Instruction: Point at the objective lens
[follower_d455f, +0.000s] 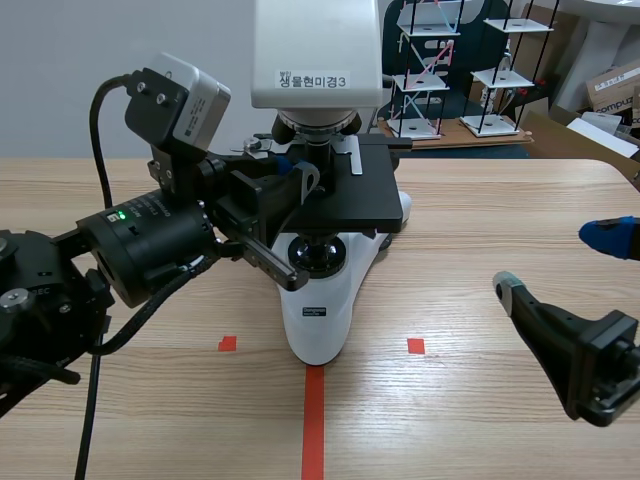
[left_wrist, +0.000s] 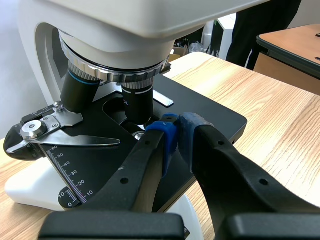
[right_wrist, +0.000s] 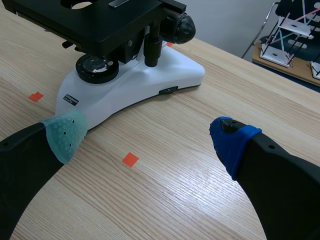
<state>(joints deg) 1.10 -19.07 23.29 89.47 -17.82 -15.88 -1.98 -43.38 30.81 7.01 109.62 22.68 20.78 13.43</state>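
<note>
Left gripper (left_wrist: 172, 134) has its two blue pads squeezed together with nothing between them, tips just over the black stage (left_wrist: 100, 160) and aimed at the objective lens (left_wrist: 137, 102). The lens hangs from the turret right ahead of the tips, and I can't tell if they're actually touching it. The microscope (follower_d455f: 315, 320) sits mid-way across the wooden table (follower_d455f: 480, 200) at the end of the orange-red tape line. Over on the right, the right gripper (right_wrist: 148, 137) hangs low over the table with its fingers spread wide, holding nothing, well clear of the white base.
</note>
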